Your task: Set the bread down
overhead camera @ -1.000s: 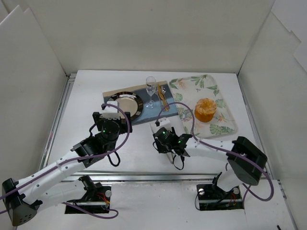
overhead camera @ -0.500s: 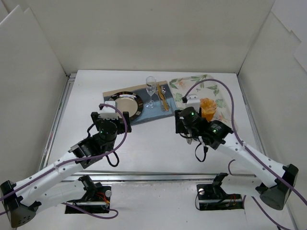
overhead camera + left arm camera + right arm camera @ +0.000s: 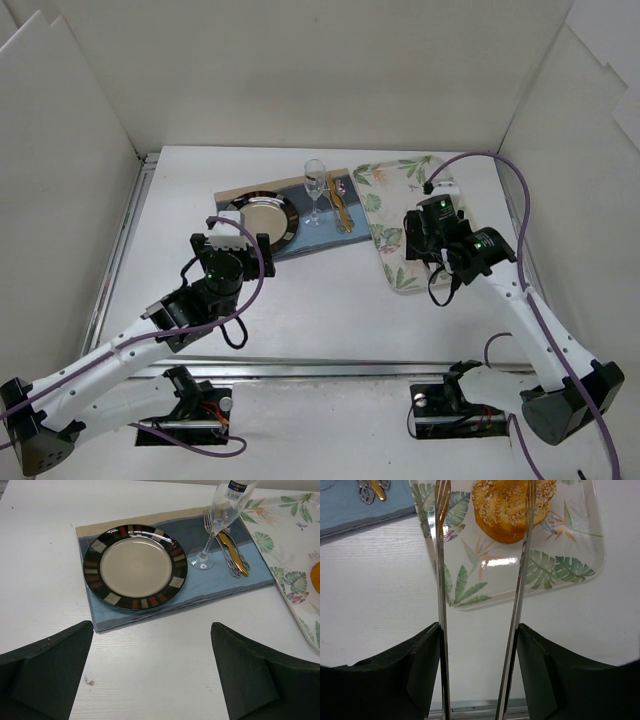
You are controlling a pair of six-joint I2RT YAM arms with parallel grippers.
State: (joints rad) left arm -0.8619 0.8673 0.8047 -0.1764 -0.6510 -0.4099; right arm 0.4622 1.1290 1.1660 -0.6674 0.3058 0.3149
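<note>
On the leaf-print tray (image 3: pixel 570 565): the bread (image 3: pixel 505 505), a golden-orange bun dotted with pale seeds, lies on the tray's half farther from the right wrist camera; from above it is hidden under the right arm.
Right fingers (image 3: pixel 420 670): set at a middling width and clamped on a pair of thin metal tongs (image 3: pixel 441 580), one tong arm lying along each inner face.
Tongs: they reach out over the tray. The fork-shaped tip stands just left of the bread, and the other arm crosses its right side. Whether either one touches it cannot be told.
Left fingers (image 3: pixel 47 675): spread wide with nothing between them, above bare tabletop on the near side of the placemat.
Writing: a blue sticker (image 3: pixel 239 485) on the bowl of the wine glass (image 3: pixel 220 525) bears white lettering too small to read.
Placemat (image 3: pixel 150 615): blue with a tan band along its far edge, its right end just beside the tray.
On the placemat: a plate (image 3: pixel 95 560) with a beige centre and a dark rim of orange and cream patches; the upright glass right of it; silver and gold cutlery (image 3: pixel 227 550) beside the glass foot.
Tabletop (image 3: pixel 150 680): white, faintly ribbed, with a small dark mark (image 3: pixel 89 681).
Room: plain white walls (image 3: pixel 330 70) on three sides; a metal rail (image 3: pixel 300 370) along the near edge.
</note>
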